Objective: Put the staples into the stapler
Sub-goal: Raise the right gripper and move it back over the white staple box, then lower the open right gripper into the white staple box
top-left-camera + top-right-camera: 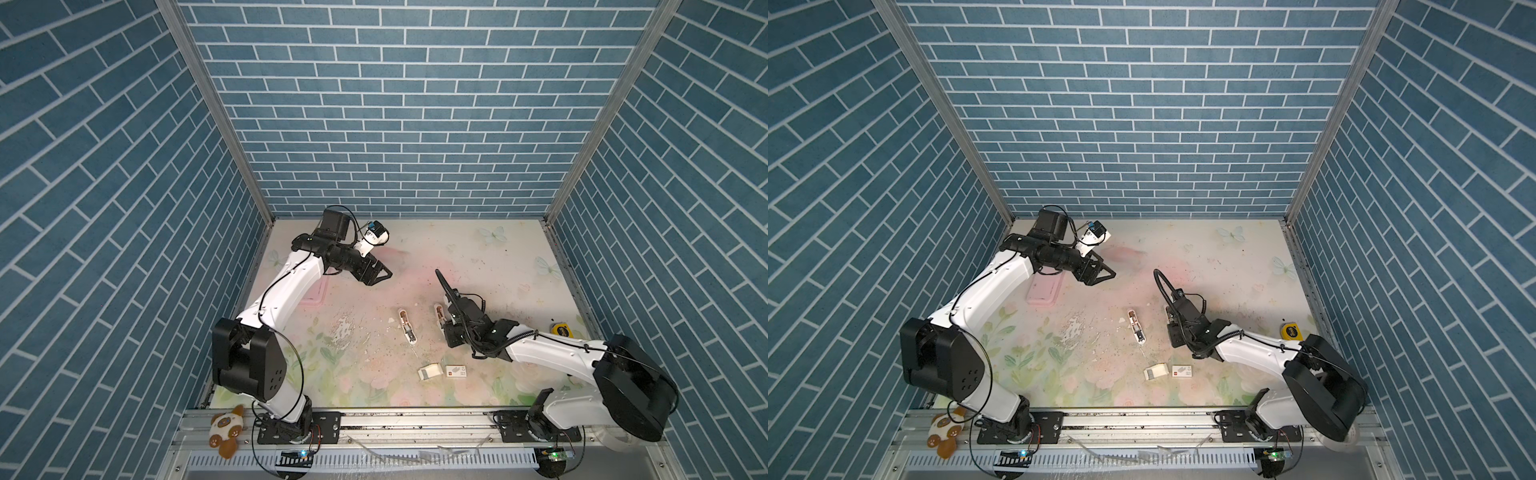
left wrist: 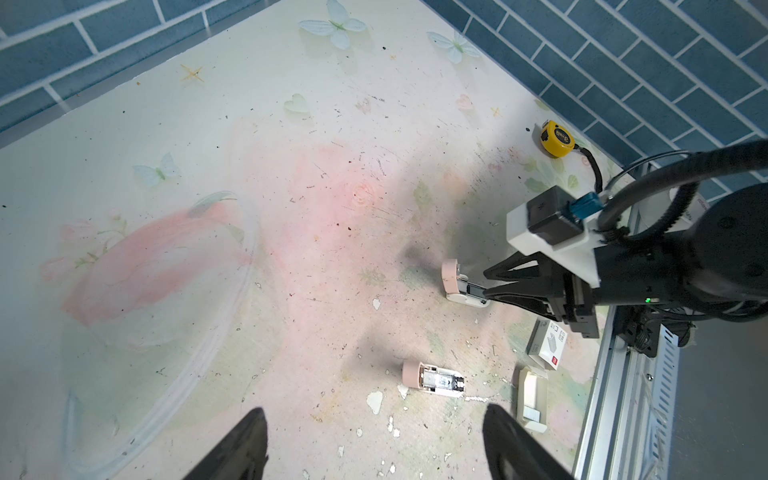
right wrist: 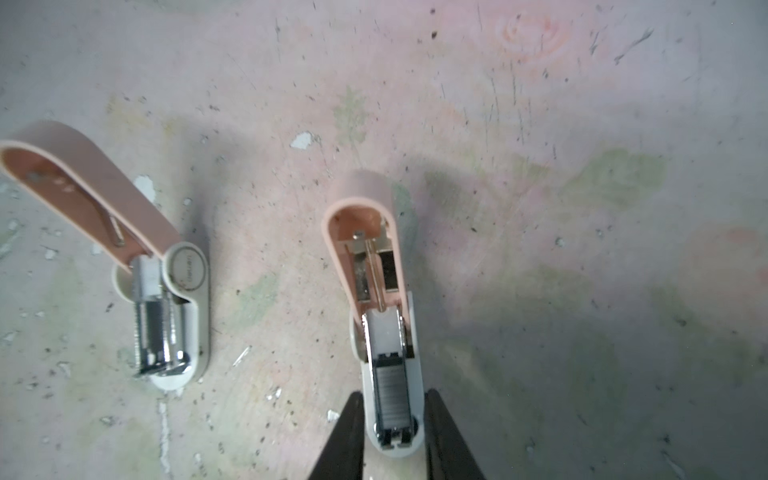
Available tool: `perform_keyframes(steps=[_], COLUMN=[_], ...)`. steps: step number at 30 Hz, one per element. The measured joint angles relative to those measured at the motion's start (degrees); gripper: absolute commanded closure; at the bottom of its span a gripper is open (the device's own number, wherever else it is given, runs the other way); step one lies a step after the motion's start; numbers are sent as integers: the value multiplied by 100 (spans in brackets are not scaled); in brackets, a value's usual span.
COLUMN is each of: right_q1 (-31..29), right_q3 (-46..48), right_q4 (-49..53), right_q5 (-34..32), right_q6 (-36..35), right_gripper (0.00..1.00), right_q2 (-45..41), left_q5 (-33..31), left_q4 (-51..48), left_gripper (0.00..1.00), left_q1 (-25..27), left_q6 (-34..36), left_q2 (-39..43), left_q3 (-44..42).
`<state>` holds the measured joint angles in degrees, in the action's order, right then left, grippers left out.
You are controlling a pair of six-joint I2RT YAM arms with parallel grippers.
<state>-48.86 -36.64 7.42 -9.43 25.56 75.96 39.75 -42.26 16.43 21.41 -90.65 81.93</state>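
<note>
Two pink-and-white staplers lie with their lids open near the table's middle. My right gripper (image 3: 395, 392) straddles the front end of the right-hand stapler (image 3: 376, 266), its black fingers (image 3: 353, 424) standing open a thin gap off the white base. A grey strip of staples (image 3: 390, 399) lies in that stapler's channel. The other stapler (image 3: 166, 316) sits apart with its metal channel bare. In both top views the right gripper (image 1: 441, 322) hangs over its stapler. The left gripper (image 1: 380, 274) hovers open and empty at the back left. A white tray (image 1: 430, 371) holds more staples (image 2: 531, 413).
The red-marked sleeve (image 1: 456, 371) lies beside the tray, near the front. A yellow tape measure (image 1: 561, 330) sits at the right edge and a pink box (image 1: 1044, 293) under the left arm. A plush toy (image 1: 226, 428) rests on the front rail.
</note>
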Motion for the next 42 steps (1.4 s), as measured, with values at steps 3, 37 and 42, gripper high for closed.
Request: perform_keyframes(steps=[3,37,42], right_q1=[0,-2651,-2651], right_q3=[-256,-907,-916], right_q4=[378,2122,2050], right_q5=[24,-153,-173], right_q6=[4,2656,2677], right_gripper=[75,78,80], right_q2=[-389,291,422], left_q5=[-13,195,192], left_q4=[-46,81,109], left_gripper=[17,17,17], left_q1=[0,2,0], left_q6=[39,149,140], left_q2=[11,146,251], left_q3=[2,-192,-223])
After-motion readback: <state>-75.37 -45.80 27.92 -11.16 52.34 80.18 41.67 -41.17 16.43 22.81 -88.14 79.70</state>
